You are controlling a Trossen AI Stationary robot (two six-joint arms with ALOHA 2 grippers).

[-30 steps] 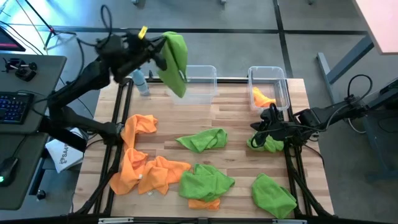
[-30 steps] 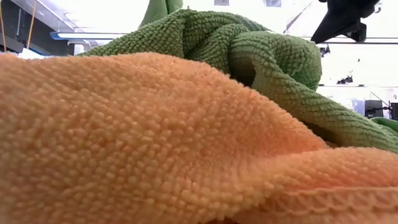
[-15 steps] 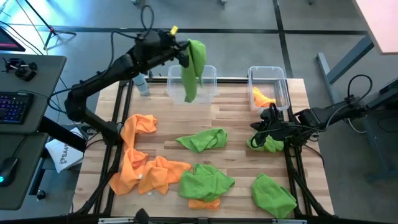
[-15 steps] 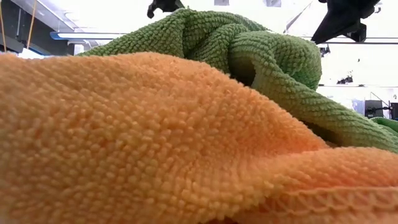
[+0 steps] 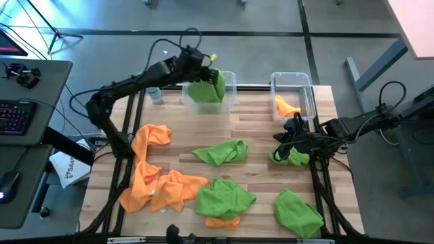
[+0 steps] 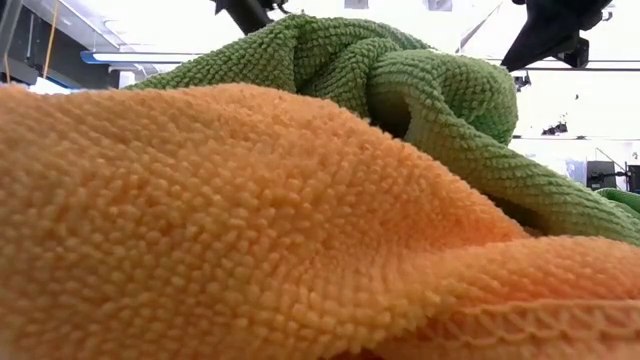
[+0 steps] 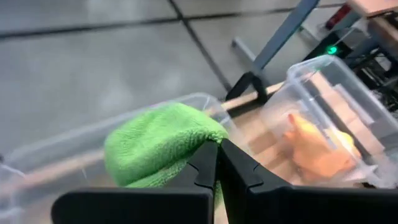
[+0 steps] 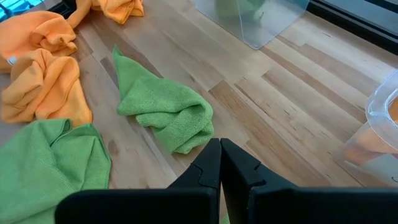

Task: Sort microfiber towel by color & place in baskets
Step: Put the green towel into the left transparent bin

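Observation:
My left gripper (image 5: pixel 213 66) is shut on a green towel (image 5: pixel 207 89) that hangs bunched above the wider clear bin (image 5: pixel 230 76) at the table's far edge. The left wrist view shows that towel (image 7: pixel 155 146) above the bin's rim (image 7: pixel 56 152). The narrower bin (image 5: pixel 305 85) to the right holds an orange towel (image 5: pixel 285 106). My right gripper (image 5: pixel 289 139) is raised near the table's right edge, shut, right over a small green towel (image 5: pixel 291 156). That towel is hidden under the fingers in the right wrist view. My left gripper pinches a bunched upper fold of the green towel (image 7: pixel 200 142) between its two fingers, coming from above and slanting toward the far edge. The towel hangs below the fingers, above the wider bin. My right gripper is clear of the green towel beneath it.
Loose towels lie on the wooden table: orange ones at left (image 5: pixel 152 135) and near-left (image 5: pixel 163 191), green ones in the middle (image 5: pixel 220 152), near-middle (image 5: pixel 224 197) and near-right (image 5: pixel 299 212). A small blue bottle (image 5: pixel 156 92) stands left of the wider bin. Towels fill the low view (image 6: pixel 200 220).
My left gripper has swung toward the table's right and come down over the wider bin, still shut on the green towel. The towel, which hung high and long outside the bin, is now lowered and bunched above it. My right arm has kept still.

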